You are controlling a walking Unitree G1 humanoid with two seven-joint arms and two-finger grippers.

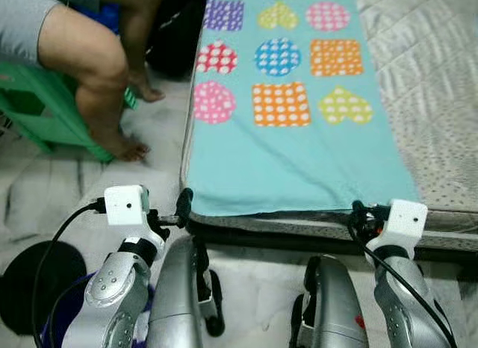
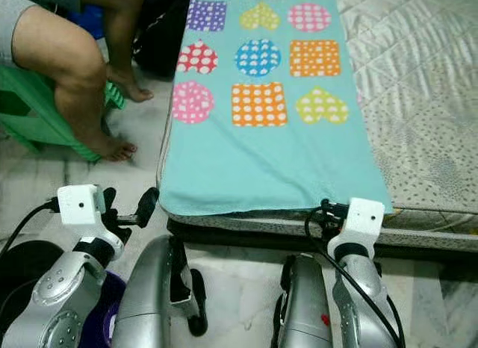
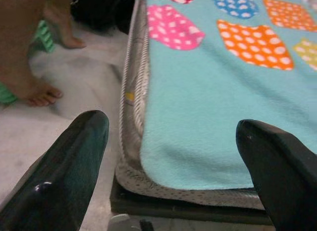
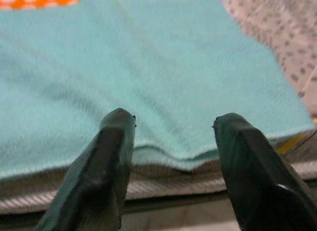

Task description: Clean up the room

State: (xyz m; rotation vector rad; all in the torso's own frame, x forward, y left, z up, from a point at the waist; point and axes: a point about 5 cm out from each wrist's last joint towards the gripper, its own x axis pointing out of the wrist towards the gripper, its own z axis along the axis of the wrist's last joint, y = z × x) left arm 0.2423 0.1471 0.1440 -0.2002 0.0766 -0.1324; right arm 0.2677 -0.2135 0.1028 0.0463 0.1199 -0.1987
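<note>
A low mattress (image 1: pixel 441 101) w/ a gray dotted cover lies on a pale marble floor (image 1: pixel 160 131), and a person's bare legs (image 1: pixel 97 72) rest by a green plastic stool (image 1: pixel 33 109) on the left, w/ a round black thing (image 1: pixel 33 284) down by the robot. On the mattress the blanket (image 1: pixel 291 154) lies flat; it's light blue w/ dotted hearts, squares & circles in pink, orange, yellow, blue & purple, its near edge right at the mattress end. The left gripper (image 3: pixel 173 156) is wide open at the blanket's near left corner, and the right gripper (image 4: pixel 173 142) is open too, at the near right edge, holding nothing.
</note>
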